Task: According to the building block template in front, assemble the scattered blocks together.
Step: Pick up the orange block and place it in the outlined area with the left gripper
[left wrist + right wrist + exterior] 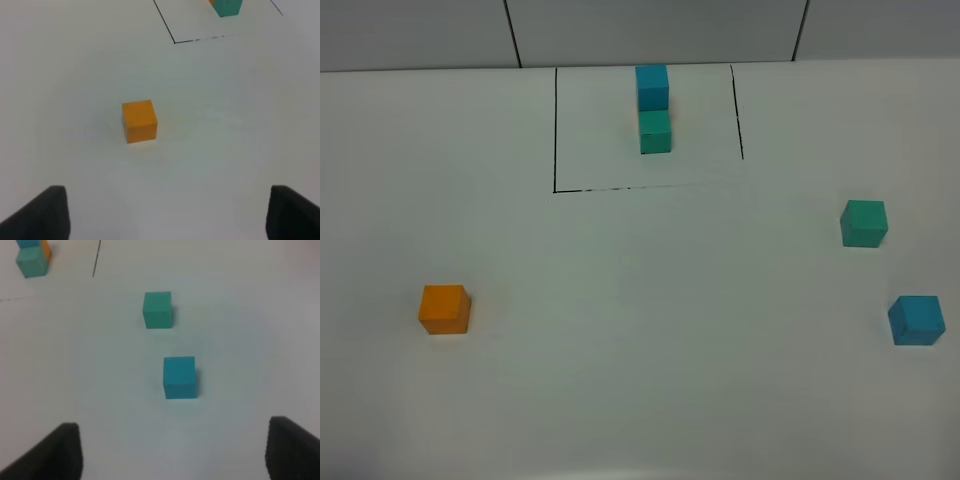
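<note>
Currently the left gripper point(167, 189) has its jaws spread wide with nothing between them. Only the two dark fingers point(45, 215) show, at the edges of the left wrist view, with bare table point(640, 400) in the gap. The orange cube point(139, 121) sits flat on the table ahead of the jaws, a little off the centreline and clear of both fingers. No contact.

The right gripper point(174, 422) is the same: jaws apart and holding nothing, both fingers off the blocks. The loose blue cube point(179, 377) is straight ahead of the gap, close to the centreline and not touching either finger. The loose teal-green cube point(158, 310) is farther out past the blue one, slightly offset, with a clear gap between the two.

From the high camera:
- The orange cube is alone on the left side, well apart from everything else.
- The teal-green and blue loose cubes are on the right side. Blue is nearest the right edge and closer to the camera, teal-green closer to the template.
- The template point(654, 110) is at the far middle of the table. Its blue cube is behind and its teal-green cube in front, touching in one line.
- The black outline point(555, 130) frames the template on the left, right and near sides. The near line is faint and broken.
- All three loose cubes are outside the outline and none of them touch.
</note>
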Action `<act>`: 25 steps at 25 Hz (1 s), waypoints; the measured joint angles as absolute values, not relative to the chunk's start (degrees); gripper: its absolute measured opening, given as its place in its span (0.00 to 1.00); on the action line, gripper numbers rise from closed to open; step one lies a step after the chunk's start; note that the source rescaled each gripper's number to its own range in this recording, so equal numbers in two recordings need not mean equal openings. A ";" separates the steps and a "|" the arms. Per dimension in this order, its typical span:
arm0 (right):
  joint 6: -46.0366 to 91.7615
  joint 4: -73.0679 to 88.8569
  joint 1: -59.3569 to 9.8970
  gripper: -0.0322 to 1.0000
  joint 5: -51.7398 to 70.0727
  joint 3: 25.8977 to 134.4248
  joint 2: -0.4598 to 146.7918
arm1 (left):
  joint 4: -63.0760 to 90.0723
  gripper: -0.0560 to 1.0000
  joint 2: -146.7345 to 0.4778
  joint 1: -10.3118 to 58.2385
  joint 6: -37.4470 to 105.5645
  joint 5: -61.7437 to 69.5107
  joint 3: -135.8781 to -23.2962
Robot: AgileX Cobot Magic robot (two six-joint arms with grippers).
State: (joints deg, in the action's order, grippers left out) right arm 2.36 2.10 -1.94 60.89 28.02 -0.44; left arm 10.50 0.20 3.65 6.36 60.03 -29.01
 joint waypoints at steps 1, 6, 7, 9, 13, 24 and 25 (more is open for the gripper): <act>2.36 2.10 -1.94 0.55 60.89 28.02 -0.44 | 10.50 0.99 0.20 3.65 6.36 60.03 -29.01; 2.32 2.10 -1.94 0.55 60.89 28.02 -0.44 | 10.50 0.99 0.20 3.65 6.36 60.03 -29.01; 2.32 2.10 -1.94 0.55 60.89 28.02 -0.44 | 10.50 0.99 0.20 3.65 6.36 60.03 -29.01; 2.32 2.10 -1.94 0.55 60.89 28.02 -0.44 | 10.50 0.99 0.20 3.65 6.36 60.03 -29.01; 2.32 2.10 -1.94 0.55 60.89 28.02 -0.44 | 10.50 0.99 0.20 3.65 6.36 60.03 -29.01; 2.32 2.10 -1.94 0.55 60.89 28.02 -0.44 | 10.50 0.99 0.20 3.65 6.36 60.03 -29.01; 2.32 2.10 -1.94 0.55 60.89 28.02 -0.44 | 10.50 0.99 0.20 3.65 6.36 60.03 -29.01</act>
